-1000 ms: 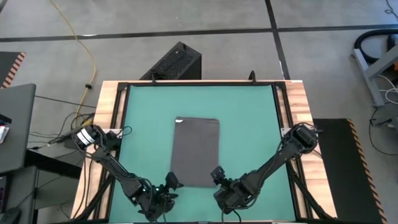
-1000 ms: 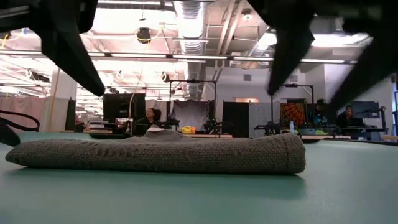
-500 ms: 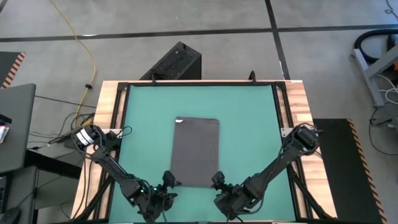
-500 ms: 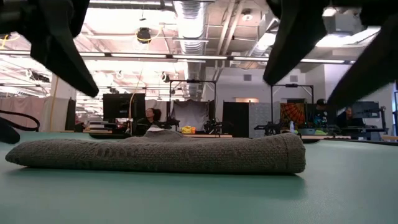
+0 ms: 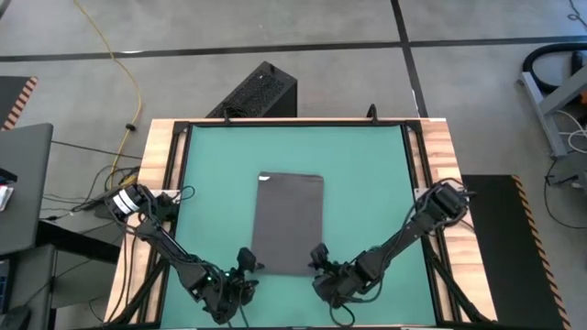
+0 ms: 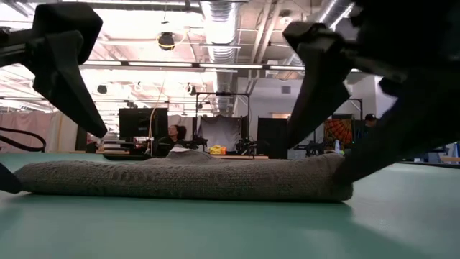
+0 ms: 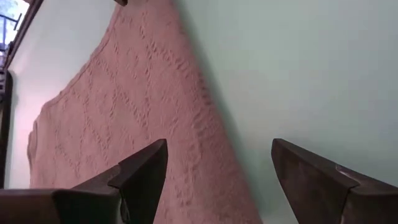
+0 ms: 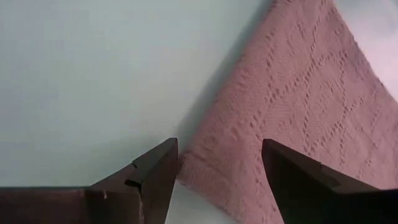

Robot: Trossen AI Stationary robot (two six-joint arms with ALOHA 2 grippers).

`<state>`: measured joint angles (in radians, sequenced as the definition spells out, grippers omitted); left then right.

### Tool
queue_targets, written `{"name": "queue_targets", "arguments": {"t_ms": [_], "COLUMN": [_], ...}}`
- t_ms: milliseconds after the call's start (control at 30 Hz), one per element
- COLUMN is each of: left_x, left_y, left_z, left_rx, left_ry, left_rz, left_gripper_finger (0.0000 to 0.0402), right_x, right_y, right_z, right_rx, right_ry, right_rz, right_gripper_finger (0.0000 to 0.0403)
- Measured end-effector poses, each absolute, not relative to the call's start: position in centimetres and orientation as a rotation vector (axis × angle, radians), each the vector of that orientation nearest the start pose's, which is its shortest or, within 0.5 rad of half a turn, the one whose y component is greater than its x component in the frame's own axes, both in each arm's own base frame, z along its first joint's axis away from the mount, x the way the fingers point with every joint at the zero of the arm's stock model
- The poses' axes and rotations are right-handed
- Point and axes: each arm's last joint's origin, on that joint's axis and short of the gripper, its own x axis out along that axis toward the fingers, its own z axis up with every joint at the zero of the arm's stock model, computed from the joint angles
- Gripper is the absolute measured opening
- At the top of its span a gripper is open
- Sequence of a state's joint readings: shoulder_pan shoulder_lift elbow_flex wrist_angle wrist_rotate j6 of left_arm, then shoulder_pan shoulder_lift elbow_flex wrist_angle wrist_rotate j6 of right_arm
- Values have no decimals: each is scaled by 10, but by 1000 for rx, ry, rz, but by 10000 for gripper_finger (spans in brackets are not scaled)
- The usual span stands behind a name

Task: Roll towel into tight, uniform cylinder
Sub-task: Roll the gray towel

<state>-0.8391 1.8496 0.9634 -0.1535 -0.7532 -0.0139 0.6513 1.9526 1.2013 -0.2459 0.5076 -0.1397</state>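
Charcoal-grey cloth lies flat in the middle of a teal mat (image 5: 367,174) on a wooden-edged table (image 5: 442,156): seen from above, the towel (image 5: 288,223) is a neat upright rectangle, its small white tag (image 5: 264,178) at the far corner. Both dark arms reach in from the near side. The left claw (image 5: 244,267) sits just off the towel's near left corner and the right claw (image 5: 319,260) just off its near right corner. A black box (image 5: 259,92) stands on the floor beyond the table. From table height, the towel (image 6: 183,177) shows as a low, thick, folded pad lying flat, with no curl along any edge; the dark fingers of both claws stand at its two ends, spread wide, and a person sits at a desk far behind. From the left wrist, the left claw (image 7: 219,163) is open, its two fingers straddling the towel's (image 7: 124,124) side edge, with nothing between them but cloth and mat. From the right wrist, the right claw (image 8: 220,160) is likewise open, the towel's (image 8: 292,118) corner lying between its fingers, not pinched. By my judgement, the rolling has not begun: the near edge has yet to be gripped, lifted and turned over, and the whole length is left to roll.
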Motion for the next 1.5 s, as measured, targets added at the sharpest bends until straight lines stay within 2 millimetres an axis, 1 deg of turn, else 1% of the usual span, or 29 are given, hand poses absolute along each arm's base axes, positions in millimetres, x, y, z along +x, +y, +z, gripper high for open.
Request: {"name": "queue_targets", "arguments": {"t_ms": [200,333,433,567,700,767,833,933,1100,1233,1333,1367,1500], "left_x": [243,248,251,252,250,248,246,242,241,241,244,246,254], "left_y": [-233,-228,-224,-211,-201,-198,-194,-189,-183,-181,-184,-186,-199], "left_z": [126,126,125,116,106,102,98,92,88,87,89,92,111], "left_rx": [727,684,679,655,618,598,572,520,459,448,401,382,350], "left_ry": [773,795,801,820,802,800,810,824,822,820,835,839,807], "left_rz": [-69,-78,-64,-64,-54,-45,-42,-22,17,32,22,16,2], "left_gripper_finger": [277,277,277,277,276,269,254,217,139,71,19,11,7], "right_x": [315,313,312,314,314,314,314,315,318,319,320,319,319], "right_y": [218,218,219,214,211,210,209,206,199,196,202,205,219], "right_z": [136,135,134,134,133,133,132,132,130,130,135,137,155], "right_rx": [-663,-625,-645,-635,-617,-603,-588,-563,-507,-483,-474,-470,-431], "right_ry": [837,843,844,859,880,885,894,914,932,933,925,924,920], "right_rz": [195,193,200,193,176,166,156,143,101,63,67,69,71], "right_gripper_finger": [260,260,260,260,260,254,238,198,104,27,25,26,28]}}
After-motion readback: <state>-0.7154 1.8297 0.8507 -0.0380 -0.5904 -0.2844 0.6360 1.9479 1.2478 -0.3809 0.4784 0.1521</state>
